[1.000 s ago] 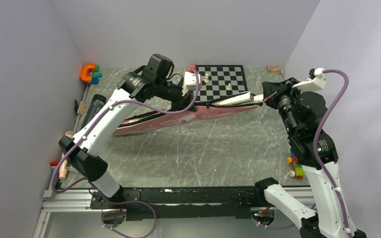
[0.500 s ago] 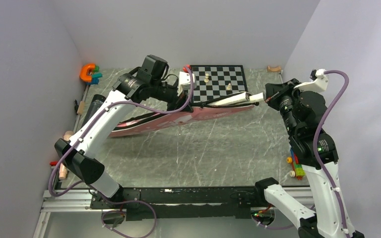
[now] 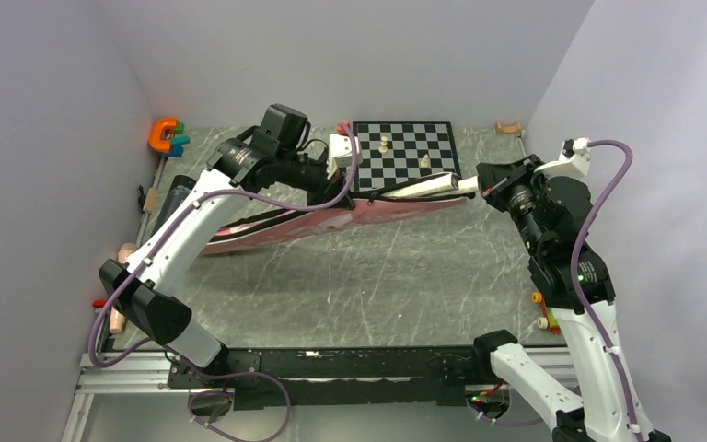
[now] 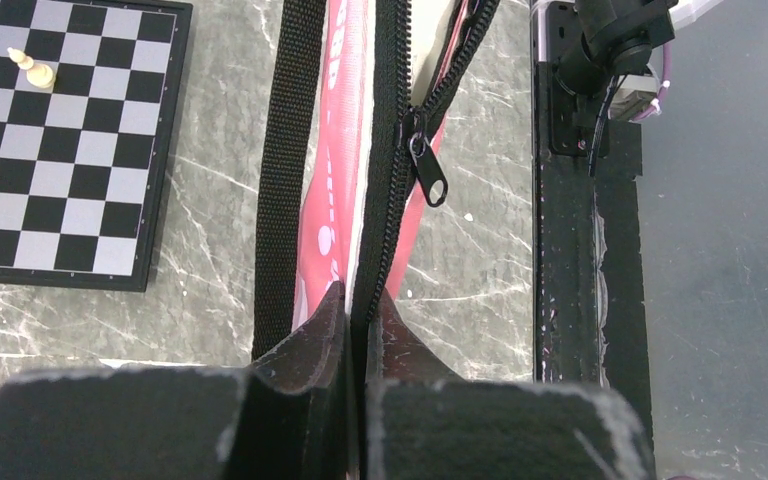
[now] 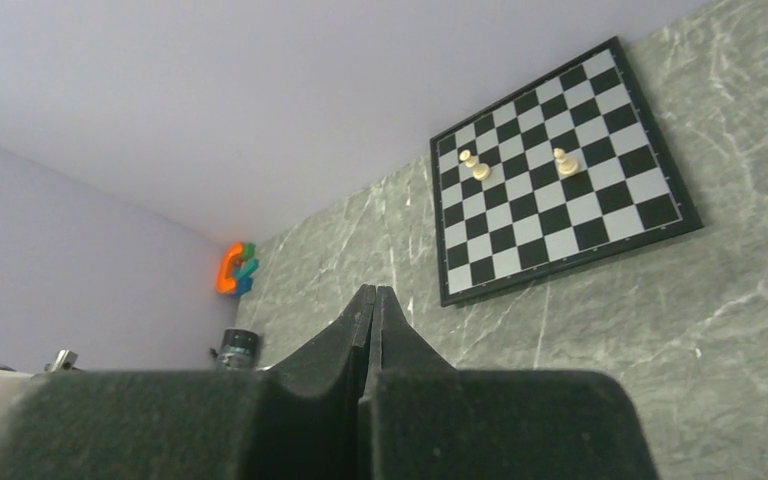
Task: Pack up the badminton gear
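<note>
The long pink bag (image 3: 331,221) hangs above the table, and its black strap (image 4: 285,170) and open zipper with a dangling pull (image 4: 428,172) show in the left wrist view. My left gripper (image 3: 342,191) (image 4: 357,295) is shut on the bag's black zipper edge (image 4: 390,150). A white racket handle (image 3: 431,187) sticks out of the bag's right end. My right gripper (image 3: 480,184) (image 5: 375,292) is shut and empty, with its tip at the handle's end. The long black tube (image 3: 173,198) (image 5: 240,345) lies at the left wall. The shuttlecocks are out of view.
A chessboard (image 3: 405,152) (image 5: 560,180) (image 4: 50,150) with pale pieces lies behind the bag. An orange C-shaped toy (image 3: 160,135) (image 5: 229,268) sits in the back left corner. Small coloured toys (image 3: 549,313) lie by the right arm. A black rail (image 4: 570,250) runs along the near edge.
My right gripper has moved left, and the white handle has gone further into the bag. My left arm has shifted slightly left, still holding the zipper edge.
</note>
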Available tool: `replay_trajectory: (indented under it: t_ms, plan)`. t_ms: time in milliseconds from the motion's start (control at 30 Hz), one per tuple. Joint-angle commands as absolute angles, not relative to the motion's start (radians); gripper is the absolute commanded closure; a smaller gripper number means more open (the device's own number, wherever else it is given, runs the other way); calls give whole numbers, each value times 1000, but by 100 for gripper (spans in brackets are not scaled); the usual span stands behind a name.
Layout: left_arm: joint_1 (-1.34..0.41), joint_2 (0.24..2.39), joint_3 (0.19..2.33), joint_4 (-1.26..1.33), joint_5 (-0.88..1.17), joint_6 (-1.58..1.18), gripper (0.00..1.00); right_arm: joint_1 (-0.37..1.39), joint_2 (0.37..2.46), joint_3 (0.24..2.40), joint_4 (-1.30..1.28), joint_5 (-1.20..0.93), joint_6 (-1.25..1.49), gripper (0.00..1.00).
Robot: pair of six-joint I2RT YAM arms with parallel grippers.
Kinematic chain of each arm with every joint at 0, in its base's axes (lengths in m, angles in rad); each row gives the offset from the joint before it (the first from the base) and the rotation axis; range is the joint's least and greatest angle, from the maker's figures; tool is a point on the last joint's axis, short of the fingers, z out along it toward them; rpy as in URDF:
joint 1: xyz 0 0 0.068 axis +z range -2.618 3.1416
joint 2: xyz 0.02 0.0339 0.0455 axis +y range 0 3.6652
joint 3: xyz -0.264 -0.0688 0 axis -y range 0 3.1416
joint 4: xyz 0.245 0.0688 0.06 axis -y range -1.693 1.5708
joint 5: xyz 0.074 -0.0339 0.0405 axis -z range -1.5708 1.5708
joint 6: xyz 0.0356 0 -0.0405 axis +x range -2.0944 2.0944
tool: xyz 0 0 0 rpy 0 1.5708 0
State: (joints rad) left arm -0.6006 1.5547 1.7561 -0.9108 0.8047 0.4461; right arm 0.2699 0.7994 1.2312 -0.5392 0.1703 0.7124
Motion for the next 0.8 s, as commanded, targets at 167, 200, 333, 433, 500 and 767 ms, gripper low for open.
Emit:
replay_trajectory:
  t_ms: [167, 200, 333, 433, 500, 767]
  plan:
    - [-604, 1527, 1780, -789, 872, 386, 100, 280, 806, 1117, -448, -20, 811, 100]
    - [-605, 1529, 1781, -787, 875, 383, 100, 278, 806, 1104, -441, -27, 817, 100]
    - [-605, 1534, 1781, -778, 876, 376, 100, 279, 804, 1056, -425, -46, 829, 100]
    - [-607, 1538, 1785, -774, 879, 370, 100, 281, 806, 1022, -403, -76, 846, 100]
    - [-610, 1541, 1790, -772, 877, 367, 100, 287, 814, 1001, -386, -92, 857, 100]
    - [-614, 1541, 1786, -769, 873, 364, 100, 326, 847, 1009, -446, -48, 812, 100]
